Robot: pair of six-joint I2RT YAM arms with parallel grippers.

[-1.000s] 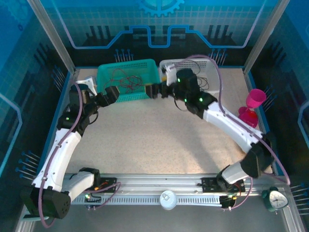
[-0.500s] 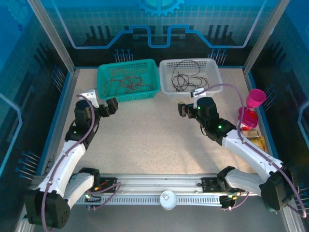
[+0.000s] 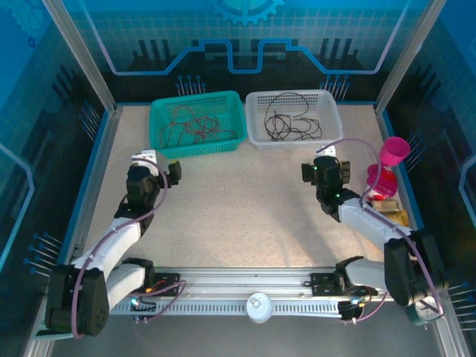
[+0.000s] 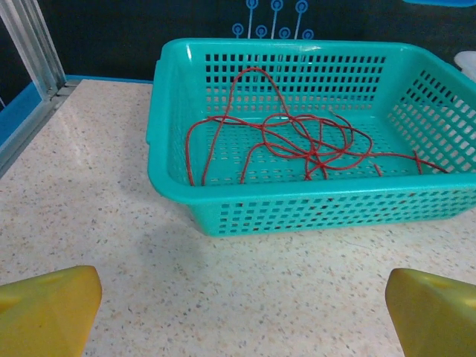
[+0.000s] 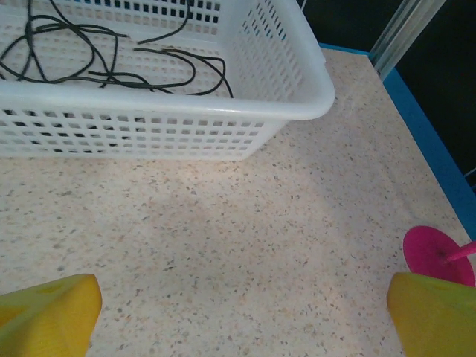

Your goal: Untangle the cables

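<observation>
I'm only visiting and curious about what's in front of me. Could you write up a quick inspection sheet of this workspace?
Surface: speckled beige table.
Job's things: red cables loosely looped in the teal basket; black cables in the white basket.
Clutter: pink cup at the right edge; white round object on the near rail.
Grippers: left gripper open, holding nothing; right gripper open, holding nothing.
Cables: lilac hoses run along both arms.
Surroundings: blue panels, metal frame posts.
</observation>
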